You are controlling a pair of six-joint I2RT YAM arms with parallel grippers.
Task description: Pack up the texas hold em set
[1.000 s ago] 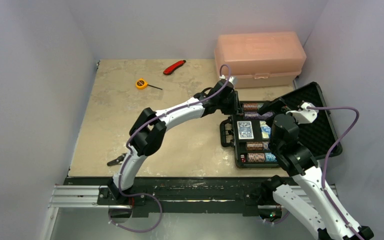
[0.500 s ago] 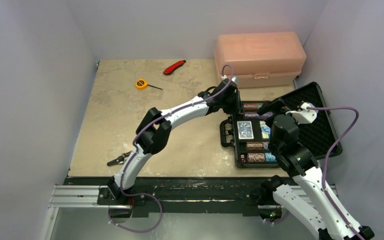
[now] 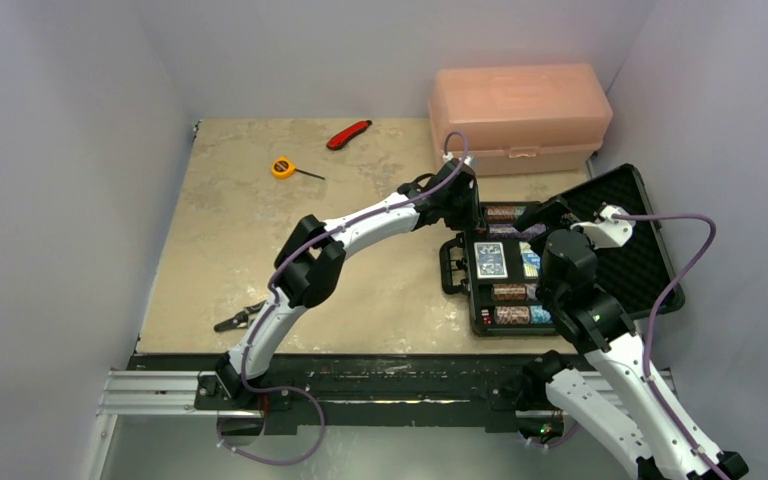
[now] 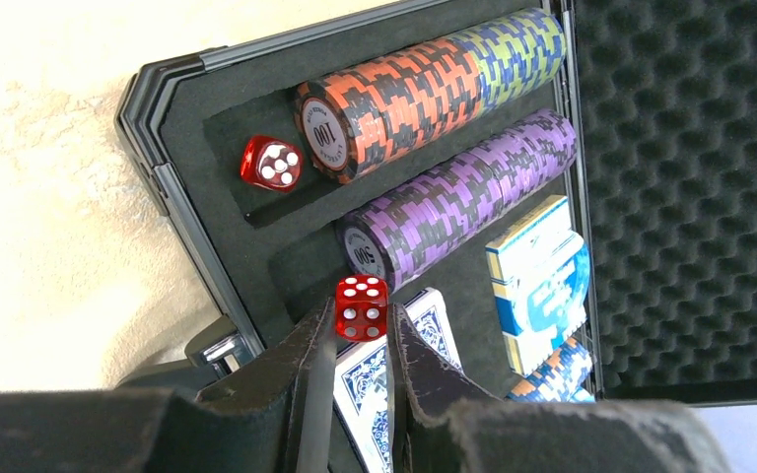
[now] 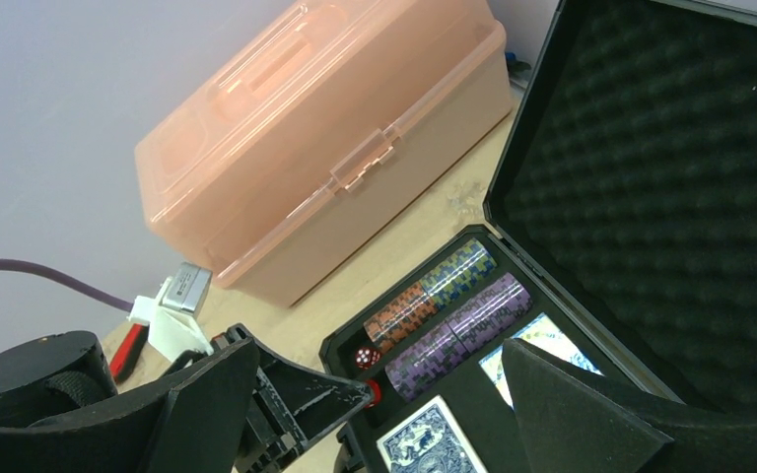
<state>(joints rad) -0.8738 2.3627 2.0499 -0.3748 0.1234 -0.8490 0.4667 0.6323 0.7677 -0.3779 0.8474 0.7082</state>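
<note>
The black case [image 3: 630, 240] lies open at the right, its foam lid [image 4: 680, 197] folded back. It holds an orange and green chip roll [image 4: 424, 89], a purple chip roll [image 4: 463, 192], a blue-backed card deck [image 4: 434, 320] and a boxed blue deck [image 4: 542, 281]. One red die [image 4: 270, 163] lies in the slot left of the orange roll. My left gripper [image 4: 361, 330] is shut on a second red die [image 4: 361, 307], above the case's left edge by the purple roll. My right gripper [image 5: 379, 355] is open and empty, hovering over the case [image 5: 651, 177].
A translucent pink box [image 3: 520, 115] stands behind the case. A red utility knife [image 3: 349, 133] and a yellow tape measure [image 3: 283, 167] lie at the back of the table. A small dark tool [image 3: 235, 320] lies near the left arm's base.
My left arm has moved down a little toward the case, its elbow shifting right. The right arm has not moved.
</note>
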